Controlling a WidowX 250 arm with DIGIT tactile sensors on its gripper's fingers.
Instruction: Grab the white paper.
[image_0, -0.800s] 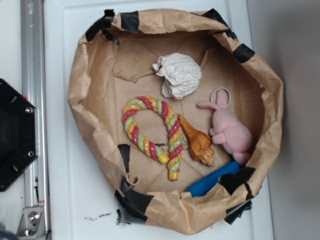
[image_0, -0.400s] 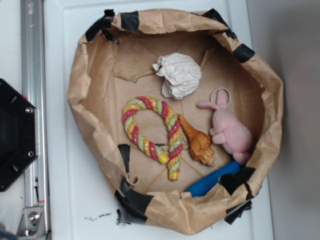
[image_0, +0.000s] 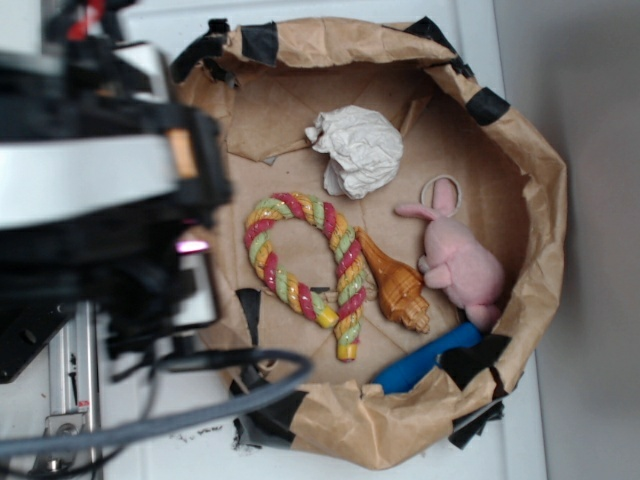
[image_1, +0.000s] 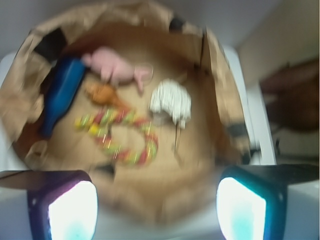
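My gripper (image_1: 156, 205) hangs above the near rim of the brown paper bag (image_0: 540, 190), its two fingers (image_1: 65, 207) spread wide with nothing between them. From the wrist view, blurred as it is, the striped rope (image_1: 122, 135) lies closest below me on the bag's floor, bent into a loop. Just past it, toward the right, sits the white paper (image_1: 170, 102), a crumpled wad lying free and apart from the other things. The orange shell (image_1: 105, 94) lies left of it, touching the rope, with the blue bottle (image_1: 60, 95) along the left wall. Farthest off is the pink bunny (image_1: 117, 67).
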